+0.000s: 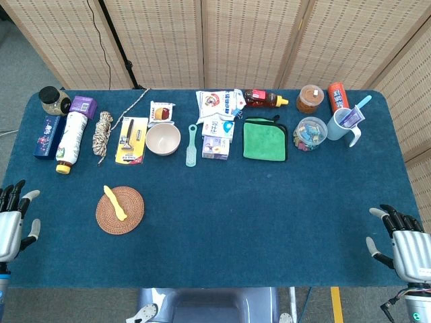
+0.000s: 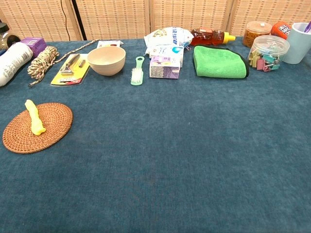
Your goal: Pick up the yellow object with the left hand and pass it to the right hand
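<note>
- The left hand (image 1: 15, 219) hangs at the near left edge of the desk (image 1: 269, 202), fingers spread and grasping nothing. It sits well apart from anything, which reads as a parked start pose; the pickup is not yet begun.
- The yellow object (image 1: 114, 202) lies flat across a round woven mat (image 1: 128, 217), near the left hand's side of the desk. That placement suits the task: the thing is in the left arm's reach, and the mat keeps it slightly raised off the cloth, which should help fingers get under it. It is slim and low, so I judge a pinch from above along its narrow sides to be the likely approach.
- Along the far edge runs a row of clutter: a white bottle (image 1: 72, 140), a coil of rope (image 1: 102, 134), a beige bowl (image 1: 163, 138), a small green brush (image 1: 192, 146), a folded green cloth (image 1: 264, 139) and a pale mug (image 1: 343, 125). All stand well clear of the mat, so they should not hinder the reach.
- The wide bare stretch of desk in the middle looks like the natural place for the handover.
- The right hand (image 1: 403, 243) waits at the near right edge, fingers parted and empty, ready to receive.
</note>
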Controlling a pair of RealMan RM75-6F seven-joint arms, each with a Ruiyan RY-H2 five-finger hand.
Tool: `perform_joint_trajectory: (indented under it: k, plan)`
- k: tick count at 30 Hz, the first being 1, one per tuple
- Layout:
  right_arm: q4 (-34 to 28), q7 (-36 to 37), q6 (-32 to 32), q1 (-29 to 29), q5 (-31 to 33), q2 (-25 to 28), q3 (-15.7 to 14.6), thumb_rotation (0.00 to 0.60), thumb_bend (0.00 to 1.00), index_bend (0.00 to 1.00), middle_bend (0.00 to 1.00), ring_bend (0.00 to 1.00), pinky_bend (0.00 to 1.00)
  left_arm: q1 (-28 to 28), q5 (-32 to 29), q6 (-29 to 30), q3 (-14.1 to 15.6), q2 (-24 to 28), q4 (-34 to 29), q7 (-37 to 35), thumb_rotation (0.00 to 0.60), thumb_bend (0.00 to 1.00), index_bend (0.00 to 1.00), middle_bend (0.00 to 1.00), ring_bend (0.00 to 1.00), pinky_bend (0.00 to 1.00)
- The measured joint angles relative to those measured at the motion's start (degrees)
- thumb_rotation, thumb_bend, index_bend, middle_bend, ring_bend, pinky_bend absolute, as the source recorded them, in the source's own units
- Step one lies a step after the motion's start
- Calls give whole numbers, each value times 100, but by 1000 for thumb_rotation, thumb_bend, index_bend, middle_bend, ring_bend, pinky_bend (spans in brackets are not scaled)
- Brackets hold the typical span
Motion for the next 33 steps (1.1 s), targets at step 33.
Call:
perform_joint_trajectory:
  k: [33]
  plan:
    - [-183, -78, 340, -193, -193, 127, -47, 600, 372, 255, 198, 268, 240, -931, 346, -1649, 83, 185, 1185, -325, 600, 438, 132, 62, 15, 33]
